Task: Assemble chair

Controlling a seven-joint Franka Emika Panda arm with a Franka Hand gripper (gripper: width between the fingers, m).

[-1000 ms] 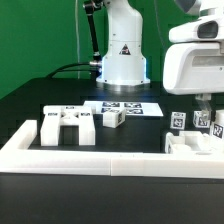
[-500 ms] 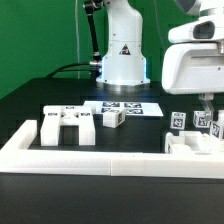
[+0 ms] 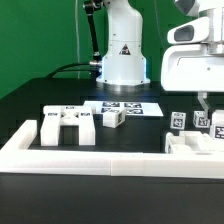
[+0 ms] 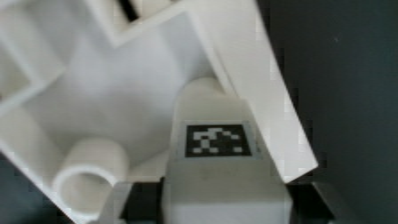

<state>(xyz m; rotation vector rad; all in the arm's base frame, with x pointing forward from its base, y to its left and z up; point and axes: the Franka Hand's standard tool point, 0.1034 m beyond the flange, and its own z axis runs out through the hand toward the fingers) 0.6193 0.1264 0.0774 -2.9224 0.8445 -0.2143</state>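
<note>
My fingers (image 3: 203, 102) pinch a tagged chair post (image 4: 222, 150). My gripper has just closed while the other parts on the surface (image 3: 30, 105) stay put, and I am already turning the post to screw it in.

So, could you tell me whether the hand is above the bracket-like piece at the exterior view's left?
No, the hand hangs at the exterior view's right, well apart from the bracket-like piece.

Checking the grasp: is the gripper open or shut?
Gripper shut on the post: in the wrist view the tagged post fills the gap, with both fingers against its sides.
</note>
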